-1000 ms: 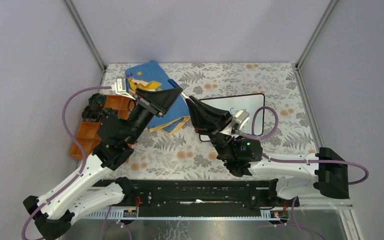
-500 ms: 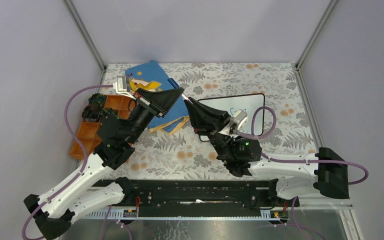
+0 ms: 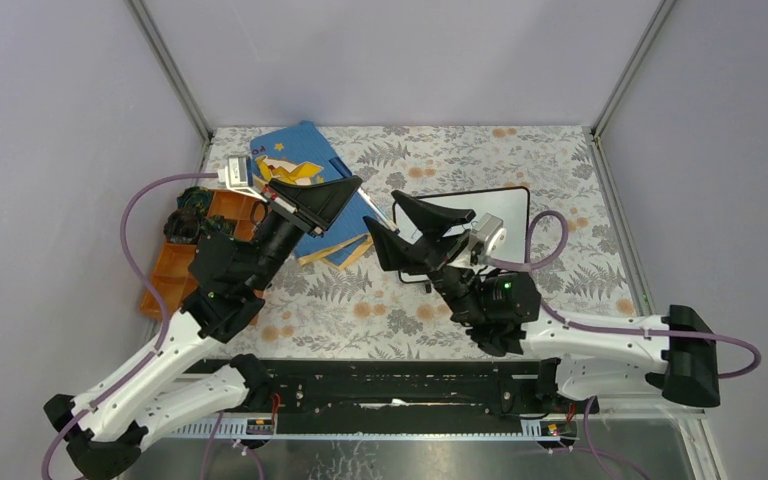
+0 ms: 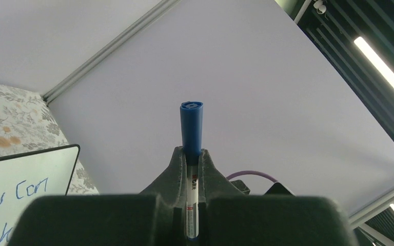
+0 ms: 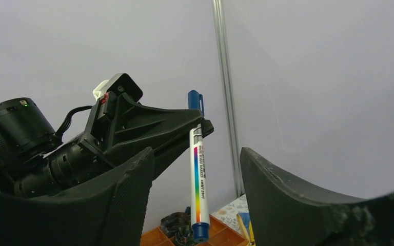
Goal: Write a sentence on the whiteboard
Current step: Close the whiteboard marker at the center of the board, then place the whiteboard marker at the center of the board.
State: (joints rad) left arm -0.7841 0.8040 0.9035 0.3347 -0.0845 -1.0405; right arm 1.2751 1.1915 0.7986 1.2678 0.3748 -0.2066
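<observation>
One orange tray [image 3: 160,272] is holding dark clutter [image 3: 188,218]; whiteboard [image 3: 511,206] is showing blue writing [image 4: 18,192]; left pincer [image 4: 191,155] is clamping marker [image 4: 191,123], right pincer [image 5: 195,155] gaping.

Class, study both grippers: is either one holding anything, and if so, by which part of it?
The left gripper holds the marker, pinched on its white barrel just below the blue cap. The right gripper stands open, holding nothing.

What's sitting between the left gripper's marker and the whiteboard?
The open right gripper: seen from above it sits between the left gripper, shut on the marker, and the whiteboard, overlapping the board's left end. Its height over the board is unclear. Nothing else shows.
</observation>
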